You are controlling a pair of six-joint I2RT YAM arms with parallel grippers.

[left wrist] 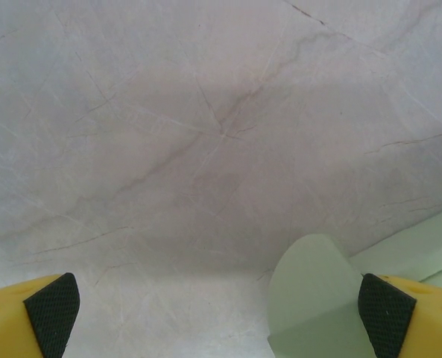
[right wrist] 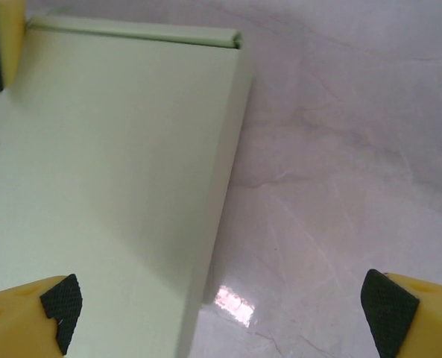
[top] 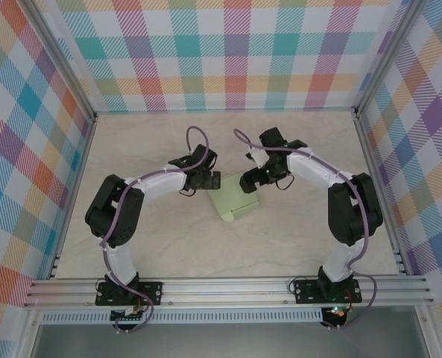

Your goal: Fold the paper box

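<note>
Arms bowed inward toward paper box, both jaws spread wide

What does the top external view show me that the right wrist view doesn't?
Top external adds most of the left gripper beside the paper box, the box's whole outline on the table, and the checked walls. Right wrist adds close detail: the box's flat top panel, its folded long edge, and a glare spot on the table. Both share the box, the table and the open right gripper.
</note>
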